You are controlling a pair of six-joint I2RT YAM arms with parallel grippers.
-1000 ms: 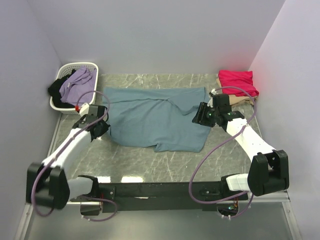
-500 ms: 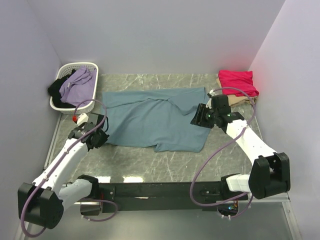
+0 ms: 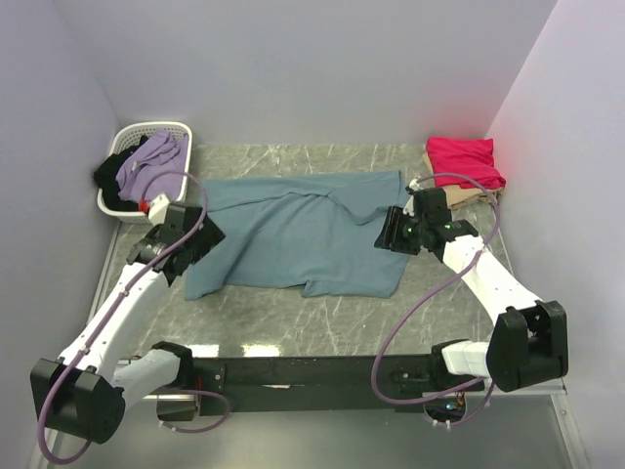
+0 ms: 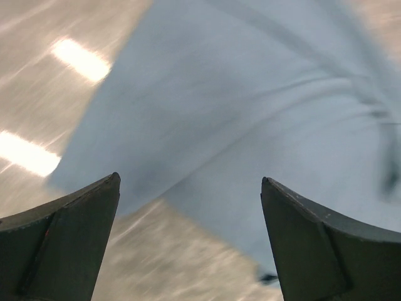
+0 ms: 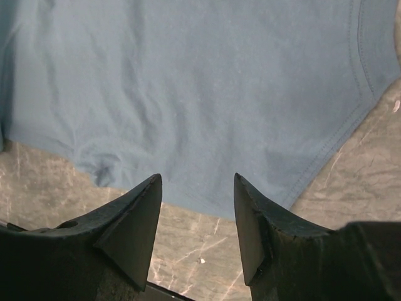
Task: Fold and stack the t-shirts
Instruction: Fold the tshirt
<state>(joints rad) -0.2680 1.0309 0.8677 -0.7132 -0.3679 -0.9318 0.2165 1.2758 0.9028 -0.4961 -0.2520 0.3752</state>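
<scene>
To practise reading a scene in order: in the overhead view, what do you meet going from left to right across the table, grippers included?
white basket → left gripper → teal-blue t-shirt → right gripper → crimson-pink t-shirt

Finish: dusty teal-blue cloth t-shirt (image 3: 303, 239), soft and matt; grey marbled bench (image 3: 322, 322), smooth and glossy; white slatted basket (image 3: 166, 125), plastic.

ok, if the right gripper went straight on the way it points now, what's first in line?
Most likely the teal-blue t-shirt: the right gripper points at its edge, jaws open, nothing between. Depth is unclear; it could meet the table just beside the hem.
</scene>
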